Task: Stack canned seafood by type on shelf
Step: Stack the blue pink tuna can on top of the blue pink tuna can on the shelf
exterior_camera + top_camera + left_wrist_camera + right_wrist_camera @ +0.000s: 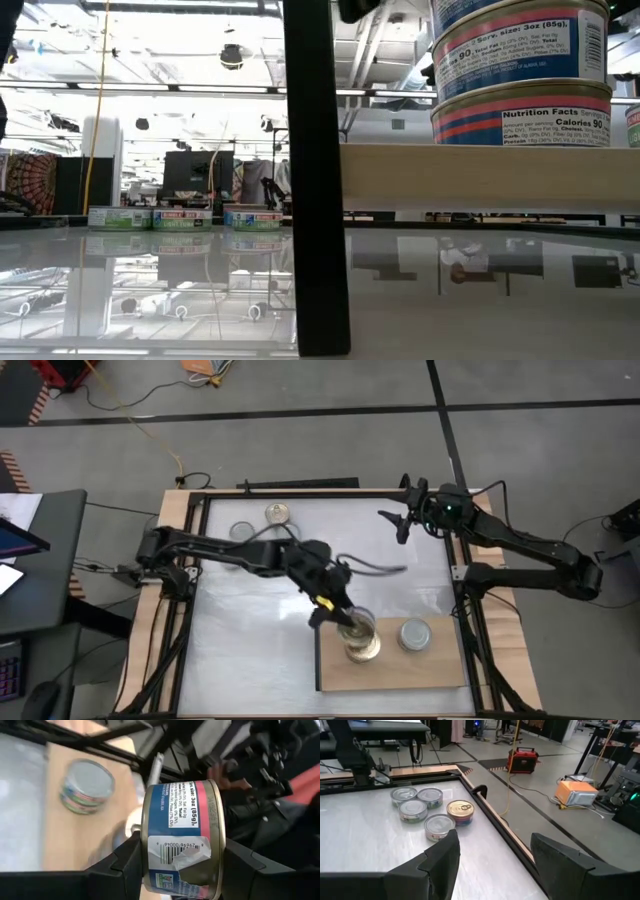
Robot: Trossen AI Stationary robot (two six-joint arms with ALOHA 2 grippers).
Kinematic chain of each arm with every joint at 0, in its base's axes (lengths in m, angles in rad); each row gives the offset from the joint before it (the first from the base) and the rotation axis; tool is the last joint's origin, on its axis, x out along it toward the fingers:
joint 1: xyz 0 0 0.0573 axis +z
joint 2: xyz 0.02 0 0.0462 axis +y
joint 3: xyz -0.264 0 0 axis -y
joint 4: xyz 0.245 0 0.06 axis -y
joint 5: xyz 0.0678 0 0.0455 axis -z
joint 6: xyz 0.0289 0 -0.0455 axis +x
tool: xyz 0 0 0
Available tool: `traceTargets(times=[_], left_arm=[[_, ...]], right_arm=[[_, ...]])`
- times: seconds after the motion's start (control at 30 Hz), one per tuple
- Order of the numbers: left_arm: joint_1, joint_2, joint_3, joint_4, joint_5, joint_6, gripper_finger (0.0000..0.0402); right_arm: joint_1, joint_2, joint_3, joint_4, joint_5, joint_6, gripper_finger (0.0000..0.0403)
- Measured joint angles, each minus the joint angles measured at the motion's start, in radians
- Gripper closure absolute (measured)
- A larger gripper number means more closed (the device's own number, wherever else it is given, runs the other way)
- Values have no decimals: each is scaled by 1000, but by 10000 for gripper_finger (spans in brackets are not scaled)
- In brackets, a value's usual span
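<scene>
Grey floor point(300, 385), red case point(522, 760), ceiling lights point(150, 45).

Middle of the desk point(260, 620): bare and shiny, lots of room to pass.
Far corner: a little bunch of tins point(427, 810) sits close together near the rail, so it is tight there.
Shelf point(440, 670): a tall stack of tins point(358, 645) stands on its near-middle part, and a lone silver tin point(415, 633) sits just beside it with a small gap between.
Rest of the shelf: the front strip is bare wood.
Left end effector point(340, 612): holds a tin point(182, 837) right over the stack and blocks the way in from that side.
Right end effector point(395, 525): hangs with its fingers spread near the far right edge, well apart from the shelf.
Desk rails point(185, 510): dark bars run round the edge.
</scene>
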Motion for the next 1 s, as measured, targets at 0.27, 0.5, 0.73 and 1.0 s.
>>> traceTargets(times=[0.27,0.5,0.73,1.0], left_arm=[[-32,57,114,-54,16,-24,210],[-25,89,115,-54,37,-142,208],[-22,120,115,-21,109,-189,208],[-22,122,114,-43,104,-197,203]], right_arm=[[8,0,0,-11,0,7,131],[7,0,0,-4,0,3,131],[10,2,0,-1,-1,3,131],[14,1,0,0,-2,0,131]])
